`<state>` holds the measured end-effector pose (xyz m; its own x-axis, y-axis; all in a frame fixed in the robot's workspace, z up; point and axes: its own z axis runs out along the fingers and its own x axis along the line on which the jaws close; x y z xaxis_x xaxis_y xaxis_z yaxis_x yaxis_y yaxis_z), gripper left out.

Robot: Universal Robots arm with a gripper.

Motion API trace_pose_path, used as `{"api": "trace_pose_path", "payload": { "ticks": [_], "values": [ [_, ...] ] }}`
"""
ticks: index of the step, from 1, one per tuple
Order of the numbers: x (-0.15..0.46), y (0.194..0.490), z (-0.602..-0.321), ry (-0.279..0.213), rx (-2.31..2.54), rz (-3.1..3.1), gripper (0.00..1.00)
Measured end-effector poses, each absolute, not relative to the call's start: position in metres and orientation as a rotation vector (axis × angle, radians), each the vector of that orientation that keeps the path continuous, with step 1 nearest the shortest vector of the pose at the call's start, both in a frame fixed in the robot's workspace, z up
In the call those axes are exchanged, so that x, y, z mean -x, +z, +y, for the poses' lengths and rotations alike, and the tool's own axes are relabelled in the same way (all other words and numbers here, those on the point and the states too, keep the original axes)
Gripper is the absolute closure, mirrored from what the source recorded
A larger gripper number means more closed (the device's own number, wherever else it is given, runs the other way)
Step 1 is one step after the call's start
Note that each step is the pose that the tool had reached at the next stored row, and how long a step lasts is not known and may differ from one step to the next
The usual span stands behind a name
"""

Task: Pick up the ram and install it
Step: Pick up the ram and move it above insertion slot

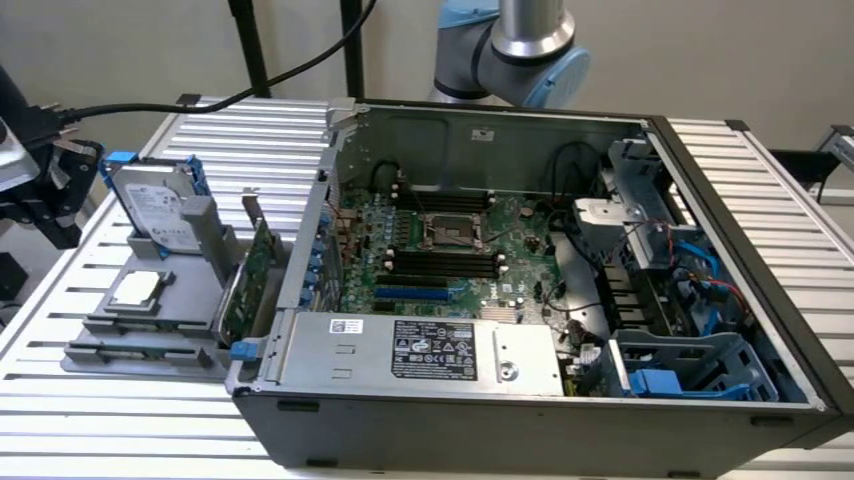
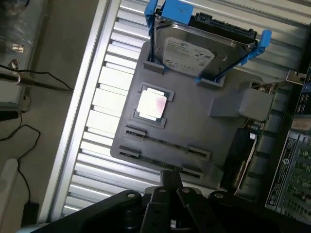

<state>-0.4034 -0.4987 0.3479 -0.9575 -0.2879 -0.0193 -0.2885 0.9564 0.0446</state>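
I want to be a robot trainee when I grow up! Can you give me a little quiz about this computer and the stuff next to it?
1. True or false: the ram sticks are already plugged into the motherboard.
2. What colour is the bracket around the hard drive? A) red B) blue C) yellow
3. Fill in the blank: in the wrist view, the gripper is over the edge of the grey ____ that holds the parts.

Key
1. False: they lie on the tray.
2. B
3. tray
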Motion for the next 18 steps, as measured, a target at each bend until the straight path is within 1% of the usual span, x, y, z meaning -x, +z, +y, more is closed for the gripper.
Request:
{"api": "trace_pose_path", "payload": {
  "ticks": [10, 14, 18],
  "values": [
    [0.4033, 0.3440, -0.4987, 0.071, 0.735, 3.045, 0.89],
    [0.4034, 0.3433, -0.4987, 0.054, 0.828, 3.020, 0.89],
    [0.4034, 0.3430, -0.4987, 0.024, 0.911, 2.995, 0.89]
  ]
}}
